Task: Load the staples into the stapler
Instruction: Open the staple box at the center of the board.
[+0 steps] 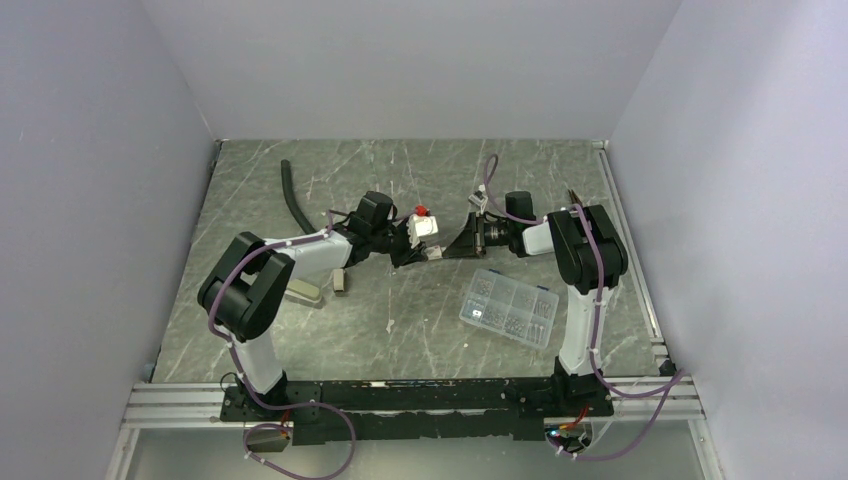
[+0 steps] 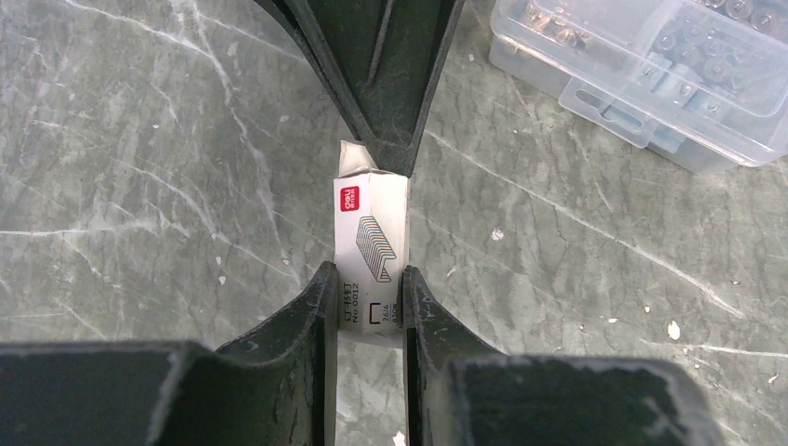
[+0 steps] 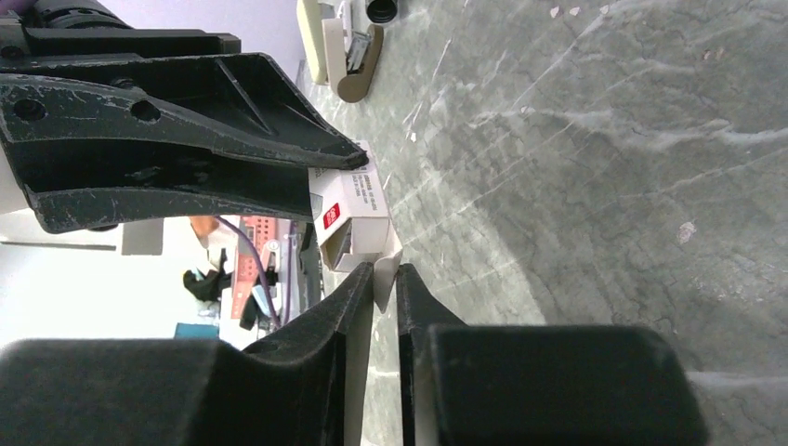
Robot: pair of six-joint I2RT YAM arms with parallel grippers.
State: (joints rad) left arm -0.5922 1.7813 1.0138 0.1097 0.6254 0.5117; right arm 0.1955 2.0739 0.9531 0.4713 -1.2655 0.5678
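Left wrist shows a white, red-labelled staple box [image 2: 370,237].

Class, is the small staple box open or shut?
Open: the staple box has its end flap folded out, pinched between the right fingers.

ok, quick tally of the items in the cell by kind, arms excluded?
Staple box: 1
Stapler: 1
Clear compartment box: 1
Black hose: 1
Small beige block: 1
Total: 5
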